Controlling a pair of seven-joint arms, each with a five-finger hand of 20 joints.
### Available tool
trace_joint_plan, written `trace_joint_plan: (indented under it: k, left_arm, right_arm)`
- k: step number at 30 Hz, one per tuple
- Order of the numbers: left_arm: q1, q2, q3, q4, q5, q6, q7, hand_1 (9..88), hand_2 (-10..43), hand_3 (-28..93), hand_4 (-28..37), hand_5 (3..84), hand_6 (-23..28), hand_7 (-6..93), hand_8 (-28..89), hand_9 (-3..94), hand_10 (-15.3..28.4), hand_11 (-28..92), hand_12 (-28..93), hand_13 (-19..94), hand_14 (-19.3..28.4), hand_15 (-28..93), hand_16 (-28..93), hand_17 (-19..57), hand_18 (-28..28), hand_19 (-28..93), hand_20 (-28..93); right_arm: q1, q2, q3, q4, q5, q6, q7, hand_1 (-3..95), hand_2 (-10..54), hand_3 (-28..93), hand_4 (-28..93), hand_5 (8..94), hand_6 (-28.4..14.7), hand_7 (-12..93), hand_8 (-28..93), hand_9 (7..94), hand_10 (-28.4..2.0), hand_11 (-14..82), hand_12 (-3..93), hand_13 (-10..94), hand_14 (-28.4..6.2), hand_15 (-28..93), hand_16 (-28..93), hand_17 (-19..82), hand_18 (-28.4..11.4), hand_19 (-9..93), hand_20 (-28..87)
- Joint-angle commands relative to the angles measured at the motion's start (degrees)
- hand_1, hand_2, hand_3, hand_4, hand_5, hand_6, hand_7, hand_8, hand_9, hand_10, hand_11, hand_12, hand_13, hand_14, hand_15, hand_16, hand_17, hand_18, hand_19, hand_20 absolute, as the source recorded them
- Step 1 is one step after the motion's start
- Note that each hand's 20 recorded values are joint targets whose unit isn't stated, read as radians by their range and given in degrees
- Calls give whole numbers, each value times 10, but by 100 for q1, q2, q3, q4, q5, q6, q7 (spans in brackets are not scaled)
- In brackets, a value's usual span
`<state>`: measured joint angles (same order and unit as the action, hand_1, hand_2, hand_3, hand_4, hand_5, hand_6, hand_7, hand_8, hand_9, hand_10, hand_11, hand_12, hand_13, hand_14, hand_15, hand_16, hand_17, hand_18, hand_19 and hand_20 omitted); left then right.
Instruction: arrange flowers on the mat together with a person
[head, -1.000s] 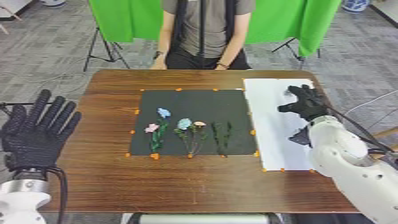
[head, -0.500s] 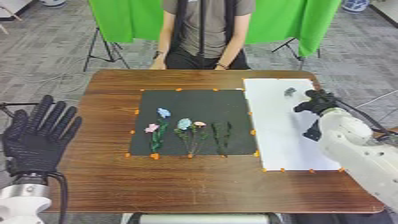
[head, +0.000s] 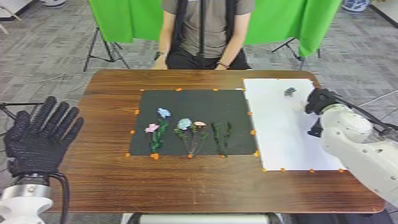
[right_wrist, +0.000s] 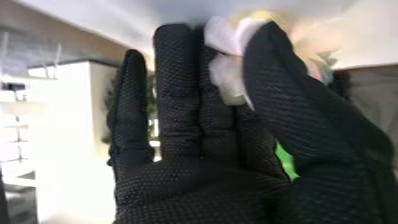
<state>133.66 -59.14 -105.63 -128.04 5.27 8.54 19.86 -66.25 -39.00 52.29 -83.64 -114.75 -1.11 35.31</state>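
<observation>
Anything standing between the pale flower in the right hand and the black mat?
Nothing visible stands between the pale flower in the right hand and the black mat, just the flat white sheet. The small grey thing on it seems off that path.

Blue and pink flowers with slender green stems (head: 184, 123) are lying on a rectangular black mat (head: 191, 102), beside a white sheet (head: 280, 130).

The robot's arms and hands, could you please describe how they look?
The left arm and right arm are white, with black cables alongside. The left hand and right hand wear black textured gloves, with a silvery ring below the left one.
</observation>
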Motion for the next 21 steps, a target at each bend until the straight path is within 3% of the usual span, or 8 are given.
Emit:
trace_joint_plan:
  k: [1,7,11,13,16,21]
  left_arm:
    - [37,-29,58,32,-31,17,-52,237,167,720,-283,405,67,116,-95,357,129,148,74,252,135,235,-59,-67,126,296,110]
    - [10,2,43,59,-45,16,-91,236,166,723,-283,405,67,115,-95,358,129,147,74,252,135,236,-60,-68,128,297,110]
    - [22,36,21,75,17,-156,-161,235,166,724,-283,405,67,114,-94,358,129,146,74,253,135,237,-61,-68,128,297,110]
    - [-32,44,59,84,1,-119,-168,235,164,724,-283,404,67,114,-94,357,129,146,75,252,135,236,-61,-67,128,294,108]
    - [-35,49,55,93,4,-135,-175,235,163,723,-283,404,67,113,-94,356,128,144,75,251,136,234,-60,-67,129,291,108]
    - [-10,59,35,94,-3,-124,-158,236,162,722,-283,404,67,112,-93,357,128,144,76,251,136,233,-59,-67,129,289,109]
  right_arm:
    - [-322,93,-286,-217,-393,615,-158,582,-61,638,-283,683,42,362,-59,708,-67,213,479,573,-34,409,426,206,-160,608,195]
    - [-732,303,13,-1101,-776,1297,-215,579,-59,649,-283,696,41,365,-49,726,-66,208,497,583,-29,390,448,211,-158,604,202]
    - [-881,276,219,-1913,-503,1106,-351,573,-60,666,-283,694,37,367,-48,728,-65,205,500,582,-34,394,452,211,-160,605,204]
    - [-807,250,45,-2194,-661,1094,-394,573,-60,670,-283,694,34,367,-48,728,-68,202,500,581,-37,397,452,210,-161,607,205]
    - [-596,131,-320,-2414,-725,1040,-565,568,-60,674,-283,692,31,367,-46,725,-73,192,495,577,-40,401,450,208,-164,609,207]
    - [-106,-213,-1012,-2287,-814,890,-714,560,-62,674,-283,677,24,364,-44,721,-76,184,491,568,-48,416,432,205,-166,613,207]
